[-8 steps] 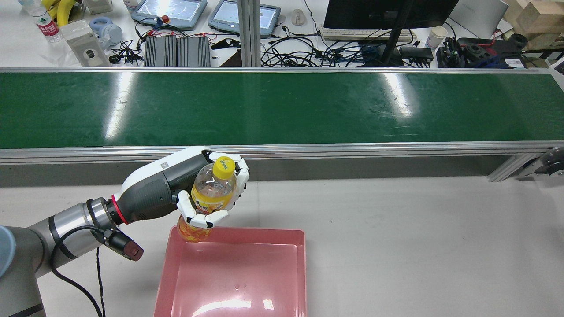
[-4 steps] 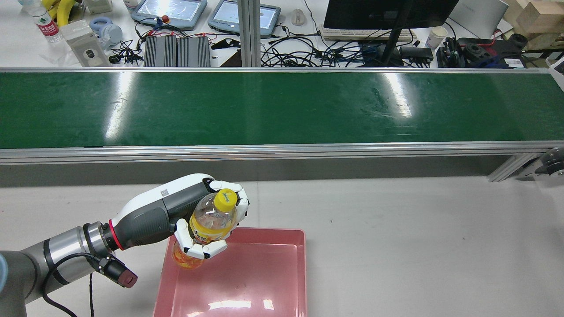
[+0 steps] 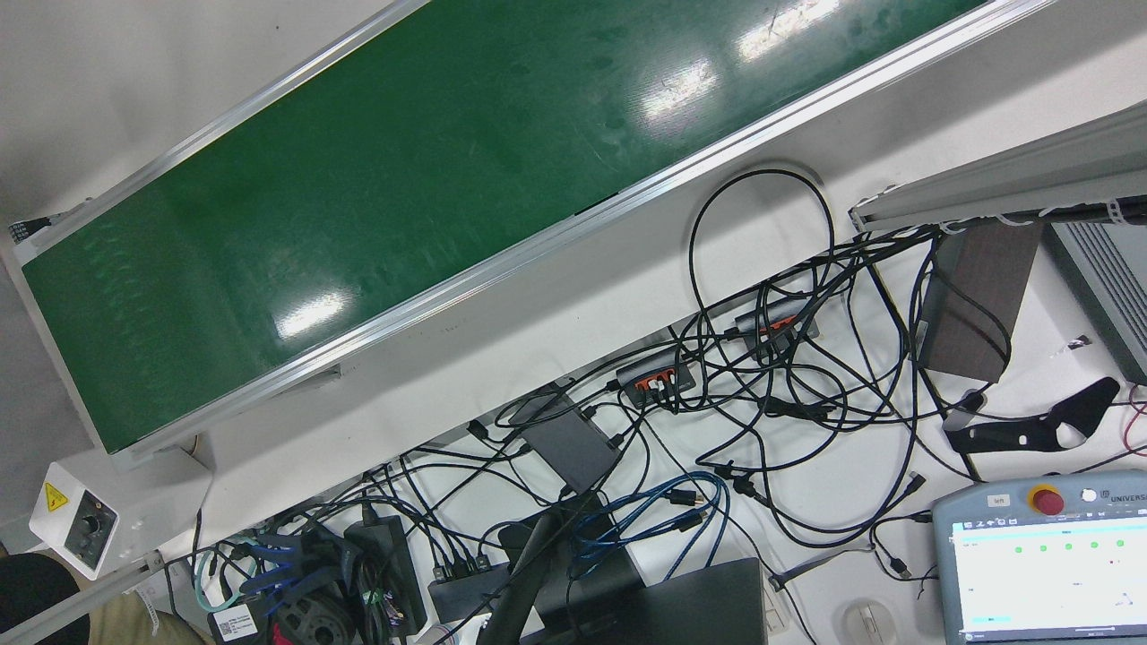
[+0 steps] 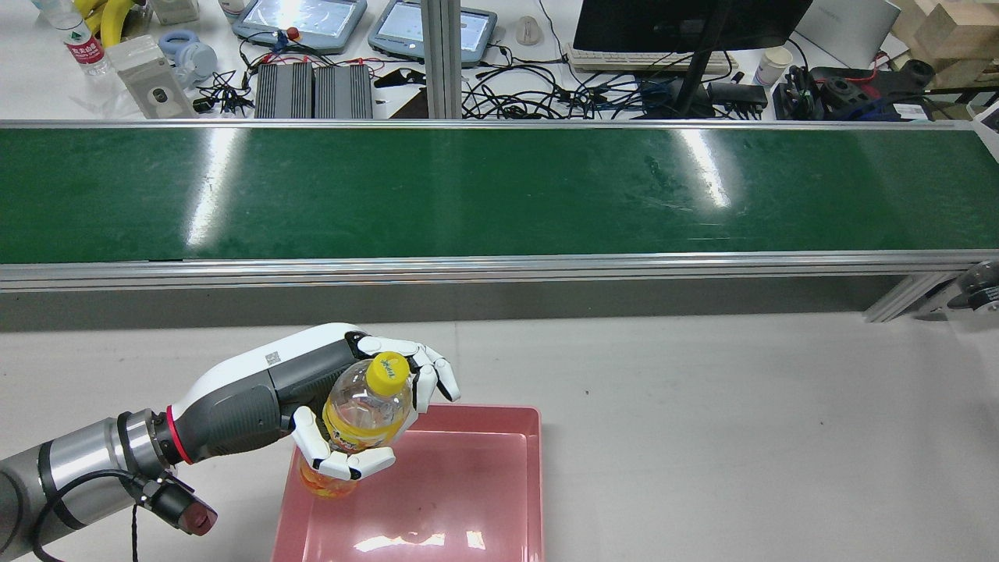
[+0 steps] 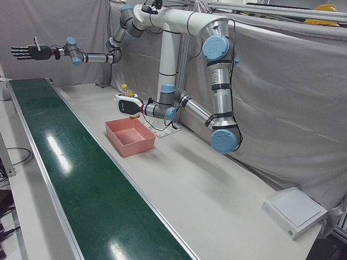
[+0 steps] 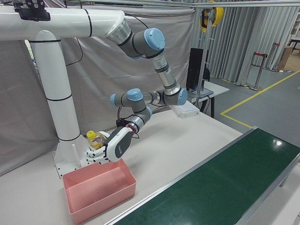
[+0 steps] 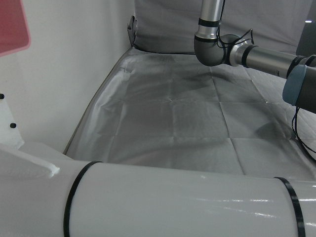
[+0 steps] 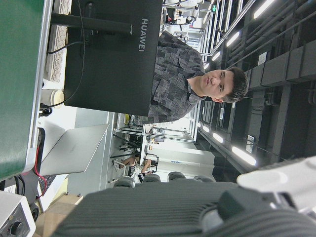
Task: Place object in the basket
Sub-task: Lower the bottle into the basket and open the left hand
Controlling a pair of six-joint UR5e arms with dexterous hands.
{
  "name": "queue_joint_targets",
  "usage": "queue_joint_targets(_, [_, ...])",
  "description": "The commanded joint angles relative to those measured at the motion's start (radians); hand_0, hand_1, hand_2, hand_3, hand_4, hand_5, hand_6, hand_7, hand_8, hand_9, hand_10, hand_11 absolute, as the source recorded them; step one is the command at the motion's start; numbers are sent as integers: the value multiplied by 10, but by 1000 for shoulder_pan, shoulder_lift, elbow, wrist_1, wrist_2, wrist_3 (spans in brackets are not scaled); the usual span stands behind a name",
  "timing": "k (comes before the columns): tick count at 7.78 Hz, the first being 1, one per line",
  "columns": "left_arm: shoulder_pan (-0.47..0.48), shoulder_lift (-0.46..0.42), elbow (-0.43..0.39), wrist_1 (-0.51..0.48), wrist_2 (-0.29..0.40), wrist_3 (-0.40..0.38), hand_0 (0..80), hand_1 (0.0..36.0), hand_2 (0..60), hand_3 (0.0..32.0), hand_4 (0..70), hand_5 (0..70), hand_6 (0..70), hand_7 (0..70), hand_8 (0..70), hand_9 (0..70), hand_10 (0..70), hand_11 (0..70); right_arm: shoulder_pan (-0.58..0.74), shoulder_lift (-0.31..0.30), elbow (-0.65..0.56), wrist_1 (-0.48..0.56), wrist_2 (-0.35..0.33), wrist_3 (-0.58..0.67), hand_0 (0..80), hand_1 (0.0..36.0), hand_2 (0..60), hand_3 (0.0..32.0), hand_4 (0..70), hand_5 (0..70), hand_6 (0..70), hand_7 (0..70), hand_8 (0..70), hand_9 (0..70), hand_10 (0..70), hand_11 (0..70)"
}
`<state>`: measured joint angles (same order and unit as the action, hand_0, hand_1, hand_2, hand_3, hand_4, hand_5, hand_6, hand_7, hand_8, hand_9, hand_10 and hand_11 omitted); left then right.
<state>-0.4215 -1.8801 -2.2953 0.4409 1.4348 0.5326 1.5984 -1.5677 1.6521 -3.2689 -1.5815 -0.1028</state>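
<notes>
A clear bottle (image 4: pixel 367 410) with a yellow cap and orange label is upright in my left hand (image 4: pixel 304 378), which is opening around it. Its base sits low at the far left corner of the pink basket (image 4: pixel 484 410); whether it touches the floor I cannot tell. The fingers by the cap are slightly spread. The right-front view shows the same bottle (image 6: pixel 93 138) and left hand (image 6: pixel 110 146) over the basket (image 6: pixel 101 194). My right hand (image 5: pixel 27 51) is raised high past the belt's end, open and holding nothing.
The green conveyor belt (image 4: pixel 499 191) runs across beyond the basket. Behind it is a desk with a monitor (image 4: pixel 687 23), cables and teach pendants. A white pedestal (image 6: pixel 61 122) stands behind the basket. A person shows behind the monitor in the right hand view.
My left hand has carried the bottle back toward the robot, from the basket's far rim into its far left corner. The fingers near the cap have spread a little.
</notes>
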Motion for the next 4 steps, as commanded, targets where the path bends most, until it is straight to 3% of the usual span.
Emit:
queue_joint_targets(1, [18, 62, -42, 27, 0, 0, 538, 14, 0, 0, 221, 610, 137, 284, 210, 309, 334, 482, 0, 0, 0, 0, 0, 0, 0, 0, 0, 0, 0, 0, 0, 0, 0, 0, 0, 0])
queue_joint_targets(3, [15, 62, -50, 51, 0, 1, 553, 26, 0, 0, 162, 566, 109, 279, 171, 256, 300, 441, 0, 0, 0, 0, 0, 0, 0, 0, 0, 0, 0, 0, 0, 0, 0, 0, 0, 0])
queue_joint_targets(4, [18, 62, -55, 51, -2, 3, 557, 35, 0, 0, 141, 447, 70, 172, 125, 176, 261, 392, 0, 0, 0, 0, 0, 0, 0, 0, 0, 0, 0, 0, 0, 0, 0, 0, 0, 0])
